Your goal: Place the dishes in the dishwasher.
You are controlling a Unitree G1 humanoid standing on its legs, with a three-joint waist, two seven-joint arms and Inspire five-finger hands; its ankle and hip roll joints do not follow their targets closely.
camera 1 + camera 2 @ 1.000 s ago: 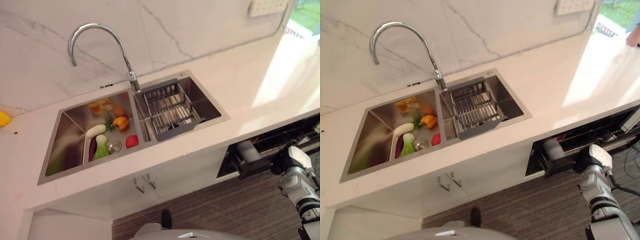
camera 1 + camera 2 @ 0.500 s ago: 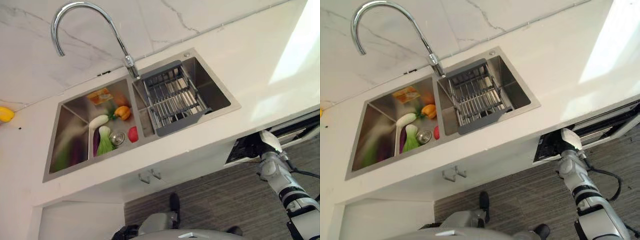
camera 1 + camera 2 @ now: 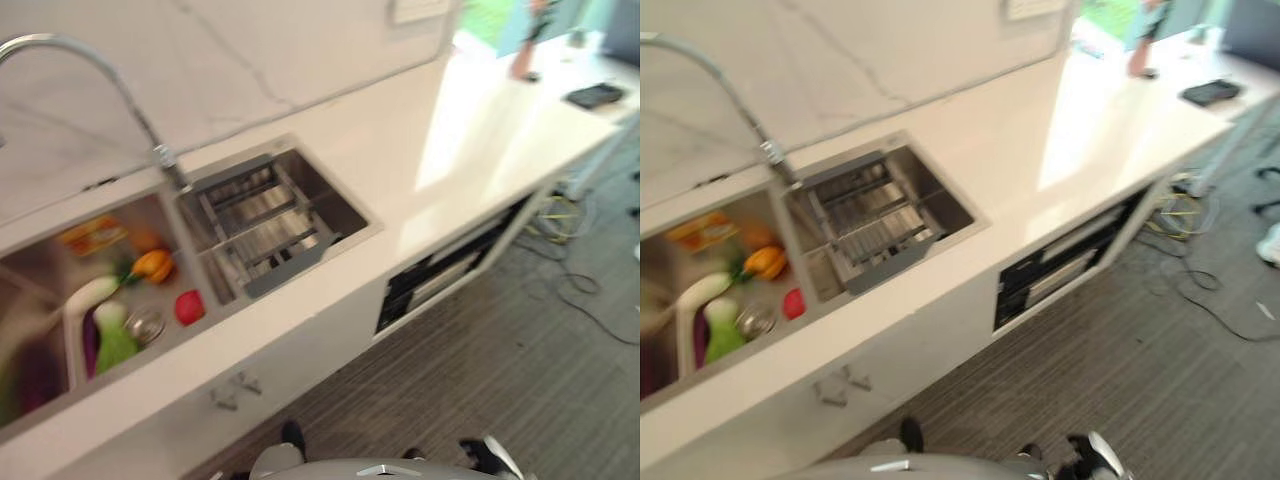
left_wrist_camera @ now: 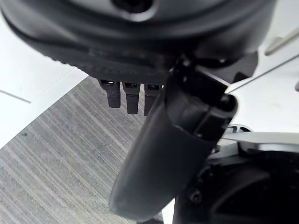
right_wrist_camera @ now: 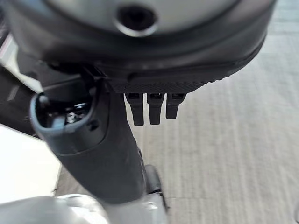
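A white stone counter point(image 3: 400, 170) is running along a marbled wall, and a double stainless-steel sink point(image 3: 345, 205) is sitting in it beneath a tall curved chrome tap point(image 3: 110, 75). A grey slatted draining rack point(image 3: 265, 235) is lying across the right basin. In the left basin, plastic toy vegetables are gathering round the drain: an orange pepper point(image 3: 152, 264), a small red piece point(image 3: 189, 306), a green leafy piece point(image 3: 113, 340) and a white radish-shaped piece point(image 3: 88, 293). The dishes themselves are hard to pick out; a pale rim at the left basin's edge may be one. Under the counter to the right, the dark dishwasher front point(image 3: 450, 265) is showing shut above the grey striped floor point(image 3: 480, 380). The left hand point(image 4: 128, 98) is hanging over the floor, fingers straight and holding nothing. The right hand point(image 5: 152, 107) is doing likewise, fingers straight and empty.
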